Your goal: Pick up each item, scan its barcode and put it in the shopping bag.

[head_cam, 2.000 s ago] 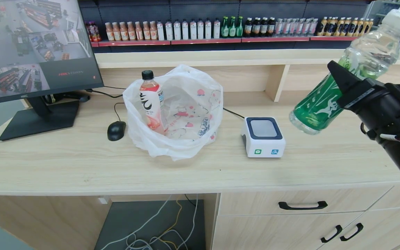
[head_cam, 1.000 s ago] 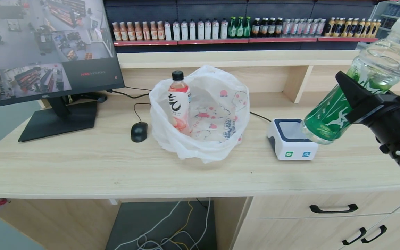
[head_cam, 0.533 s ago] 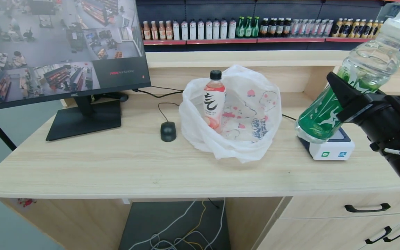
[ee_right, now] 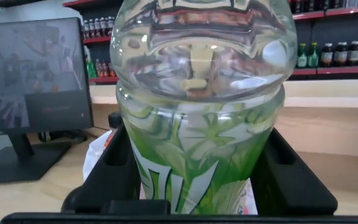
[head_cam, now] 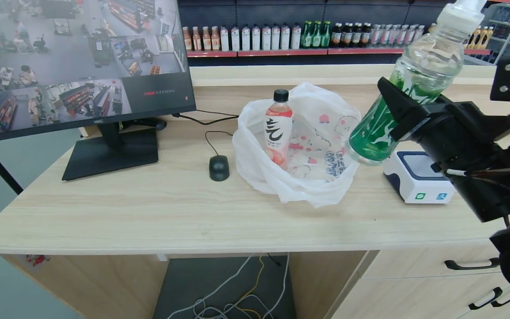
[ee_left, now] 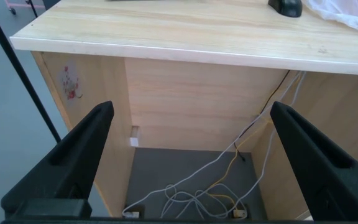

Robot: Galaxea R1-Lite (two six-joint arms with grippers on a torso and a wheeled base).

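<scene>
R end effector (head_cam: 403, 104) clamps the green bottle (head_cam: 414, 82) mid-body, fingers either side of the label. The bottle is held tilted above the desk (head_cam: 148, 212), cap up and away, base low by the rim of the shopping bag (head_cam: 312, 188) on the scanner (head_cam: 419, 181) side. The mid-label grip leaves the base free, prob. so the bottle can go in base-first. It hangs off to one side of the scanner's window, not over it, which suggests the bagging step. Whether the barcode registered can't be told.

A pink bottle (head_cam: 278, 128) stands in the bag, leaning on its wall, so one item looks done. The bag mouth gapes wide toward the arm, with room beside the pink bottle.

L end effector (ee_left: 191, 162) has its fingers spread wide with nothing between them. It sits low by the desk's front edge, facing the cables (ee_left: 210, 193) beneath, likely parked clear of the R arm's path.
</scene>
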